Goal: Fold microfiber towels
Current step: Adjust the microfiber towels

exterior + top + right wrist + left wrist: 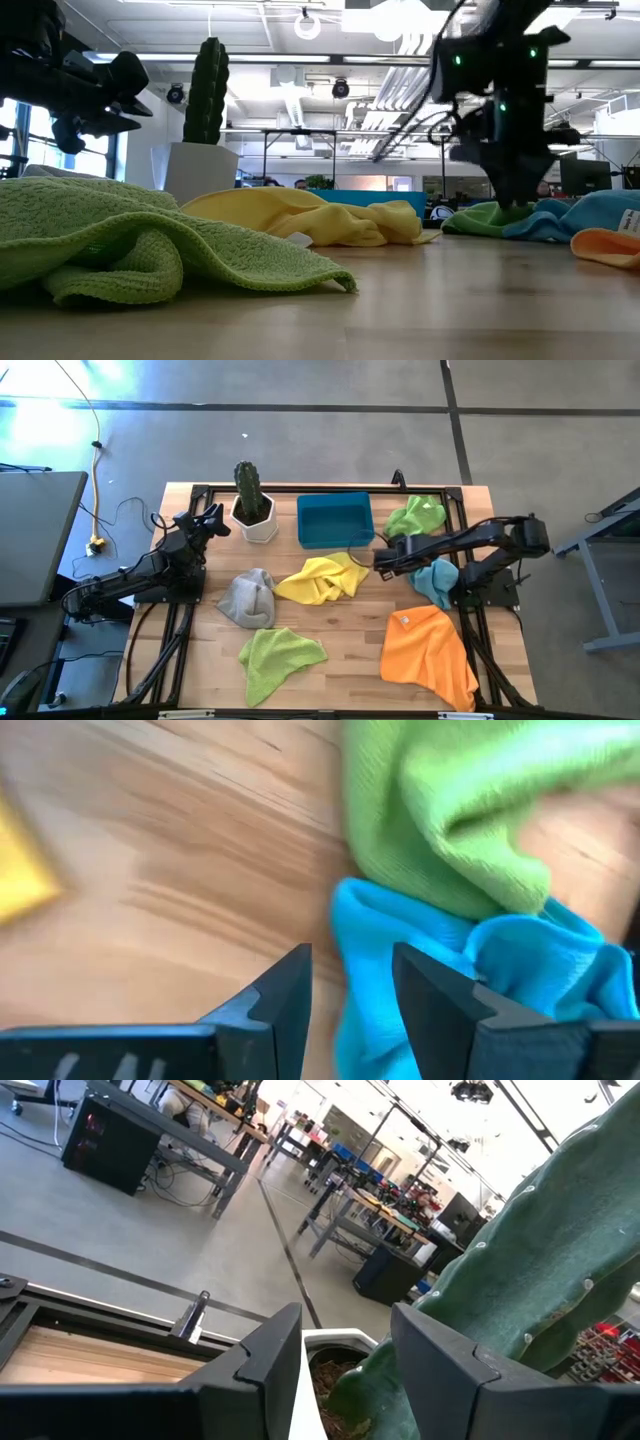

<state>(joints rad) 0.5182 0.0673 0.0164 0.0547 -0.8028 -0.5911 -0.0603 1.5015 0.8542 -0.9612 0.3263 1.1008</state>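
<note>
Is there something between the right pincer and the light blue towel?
Nothing visible. The right pincer is open, directly over the edge of the light blue towel, with a lime green towel beside it.

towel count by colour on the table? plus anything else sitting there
Lime green towels: 2, one at the front, one at the back right
Yellow towel: 1
Grey towel: 1
Light blue towel: 1
Orange towel: 1
Blue bin: 1
Potted cactus: 1
Total: 6 towels, 8 things
</note>
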